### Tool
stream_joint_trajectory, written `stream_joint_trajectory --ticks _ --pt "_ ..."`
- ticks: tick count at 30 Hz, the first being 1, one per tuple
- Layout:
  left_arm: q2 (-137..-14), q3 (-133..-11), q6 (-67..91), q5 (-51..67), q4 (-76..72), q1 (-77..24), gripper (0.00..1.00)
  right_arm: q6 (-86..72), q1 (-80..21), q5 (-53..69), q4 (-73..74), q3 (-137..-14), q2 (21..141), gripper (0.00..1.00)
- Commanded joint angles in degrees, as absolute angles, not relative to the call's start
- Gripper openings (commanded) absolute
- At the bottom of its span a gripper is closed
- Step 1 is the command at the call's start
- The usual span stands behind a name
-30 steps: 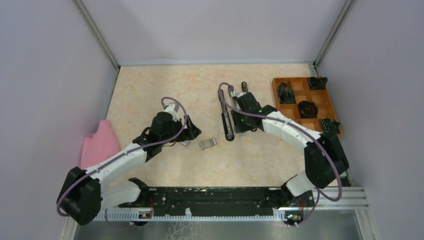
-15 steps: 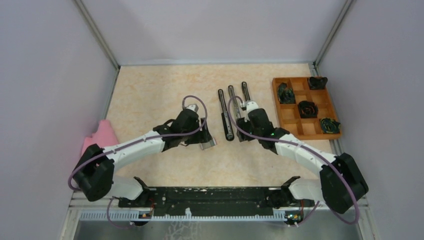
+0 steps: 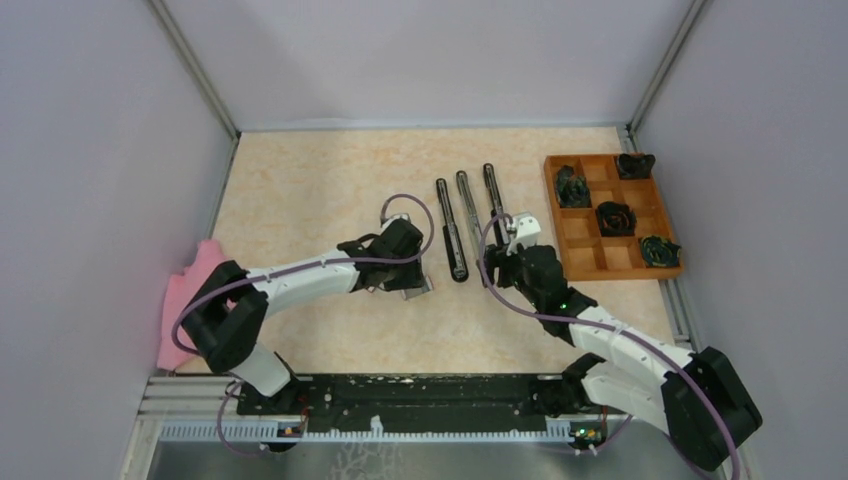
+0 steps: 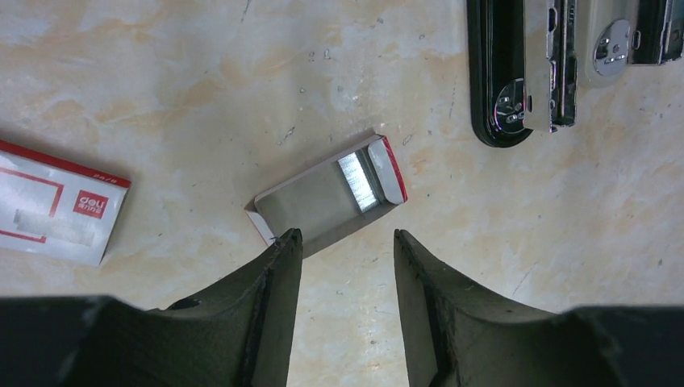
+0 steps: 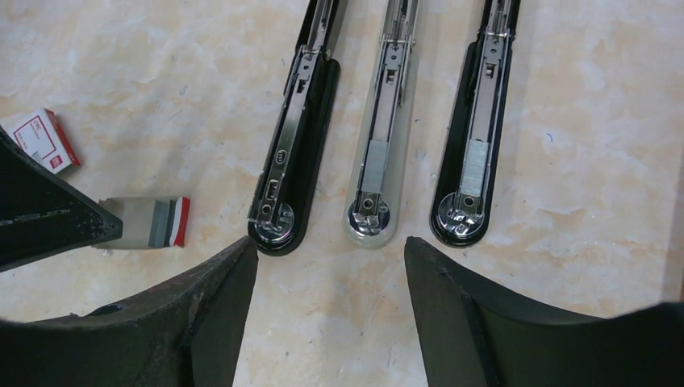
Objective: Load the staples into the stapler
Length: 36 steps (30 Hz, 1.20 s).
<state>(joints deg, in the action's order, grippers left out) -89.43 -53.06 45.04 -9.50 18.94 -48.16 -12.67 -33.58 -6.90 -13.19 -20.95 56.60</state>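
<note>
Three staplers lie folded open side by side: a black one (image 5: 294, 161), a pale one (image 5: 383, 153) and another black one (image 5: 476, 137). The staples (image 4: 359, 181) are a short silvery block at the red end of an open grey card tray (image 4: 319, 205). My left gripper (image 4: 345, 250) is open just near of that tray, its left fingertip (image 4: 284, 242) at the tray's edge and nothing between the jaws. Open and empty too, my right gripper (image 5: 329, 246) hangs just near of the staplers' rounded ends. Grey blocks sit in the pale and right staplers' channels.
A red-and-white staple box (image 4: 56, 201) lies left of the tray. A wooden compartment tray (image 3: 640, 262) with dark objects stands at the right. A pink cloth (image 3: 195, 295) lies by the left wall. Grey walls enclose the table.
My left arm has swung right to the staple tray while its jaws narrowed. My right gripper has shifted only a little by the staplers' ends, its jaws widening.
</note>
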Motion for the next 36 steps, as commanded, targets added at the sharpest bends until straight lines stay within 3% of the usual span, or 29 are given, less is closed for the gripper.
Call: stream_joint_trajectory --ticks 1,14,36 --pt "-92.6 -56.8 46.3 -11.1 20.5 -48.9 0.51 -13.1 -33.7 -9.4 -22.2 -19.5 54.3 0.68" --pt "-99.4 -61.6 45.4 -12.0 23.5 -48.9 0.28 -13.1 -33.6 -10.6 -23.0 -18.9 55.5 0.67" --pt "-103.2 -63.2 44.9 -11.0 24.1 -49.0 0.19 -12.7 -33.7 -10.7 -22.3 -19.8 57.3 0.66"
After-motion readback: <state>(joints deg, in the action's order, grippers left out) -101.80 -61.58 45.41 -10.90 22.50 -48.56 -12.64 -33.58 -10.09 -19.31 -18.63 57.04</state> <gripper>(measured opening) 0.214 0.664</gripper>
